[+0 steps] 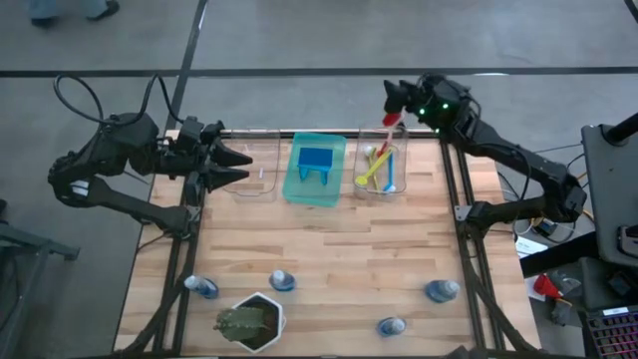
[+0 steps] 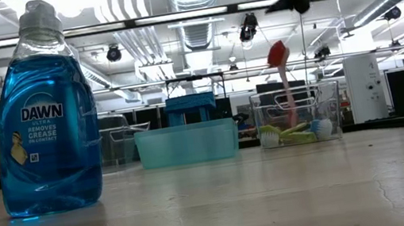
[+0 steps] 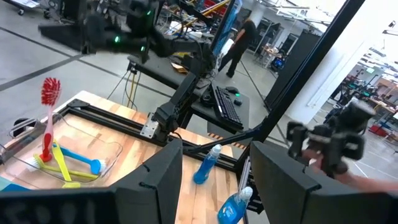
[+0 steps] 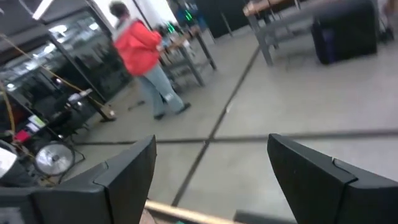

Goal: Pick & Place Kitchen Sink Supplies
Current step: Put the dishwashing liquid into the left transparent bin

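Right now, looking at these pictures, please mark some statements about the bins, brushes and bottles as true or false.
1. The red brush stands upright in the clear bin. True.
2. The green tray holds a blue stand. True.
3. The right gripper is shut on the red brush. False: it is open, above it.
4. The plant sits inside the green tray. False: it stands at the table's near edge.
5. The left gripper holds a bottle. False: it is open and empty.
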